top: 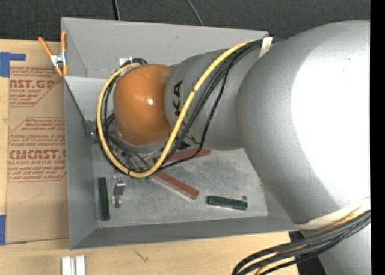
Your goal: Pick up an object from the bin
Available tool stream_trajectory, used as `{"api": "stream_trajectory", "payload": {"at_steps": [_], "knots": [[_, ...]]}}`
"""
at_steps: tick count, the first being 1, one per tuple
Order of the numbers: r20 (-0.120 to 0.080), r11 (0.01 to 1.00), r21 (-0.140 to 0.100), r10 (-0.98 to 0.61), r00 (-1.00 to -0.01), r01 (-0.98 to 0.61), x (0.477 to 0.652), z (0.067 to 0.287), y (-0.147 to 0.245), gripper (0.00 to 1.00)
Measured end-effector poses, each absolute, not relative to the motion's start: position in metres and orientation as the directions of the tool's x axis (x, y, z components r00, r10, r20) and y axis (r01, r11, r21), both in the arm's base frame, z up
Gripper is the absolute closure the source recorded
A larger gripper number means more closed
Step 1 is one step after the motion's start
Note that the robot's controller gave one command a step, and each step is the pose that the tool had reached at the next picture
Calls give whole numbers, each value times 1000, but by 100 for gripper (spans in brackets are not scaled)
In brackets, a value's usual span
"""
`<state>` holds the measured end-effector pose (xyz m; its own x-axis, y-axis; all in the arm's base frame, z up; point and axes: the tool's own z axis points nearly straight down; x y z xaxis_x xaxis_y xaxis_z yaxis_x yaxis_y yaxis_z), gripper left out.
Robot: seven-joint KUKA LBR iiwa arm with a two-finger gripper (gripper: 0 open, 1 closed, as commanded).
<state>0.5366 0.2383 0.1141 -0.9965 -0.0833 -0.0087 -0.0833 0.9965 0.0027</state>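
Tool (pixel 127 160) below orange wrist cover, left-centre of bin (pixel 150 209) — open or closed, cannot tell. Nearest: red stick (pixel 175 185), just lower right of tool, axis running upper left to lower right. Green stick (pixel 103 199) lower left — axis vertical.

Large black letters stand on the silver arm (pixel 201 117), just behind its orange cover. They are turned sideways and "KA" can be made out; cables (pixel 206 77) cross the rest of the word. Red print stands on the cardboard (pixel 30 117) outside the left wall of the bin (pixel 78 207). It has two rows of big letters, each cut off at the left edge. The upper reads about "CAST.GP", and the lower much the same. Under each runs a small line ending "CAST ACRYLIC SHEET". The smaller slanted lines between them are too fine to read.
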Motion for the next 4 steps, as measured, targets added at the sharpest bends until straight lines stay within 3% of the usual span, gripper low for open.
{"api": "stream_trajectory", "payload": {"at_steps": [1,2,3,4], "knots": [[2,954,0,-299,-954,-299,523,79,240,0],[-9,914,-2,-406,-914,-406,522,71,242,0],[-11,551,-4,-835,-551,-835,511,73,245,100],[-11,551,-3,-835,-551,-835,511,73,245,100]]}}
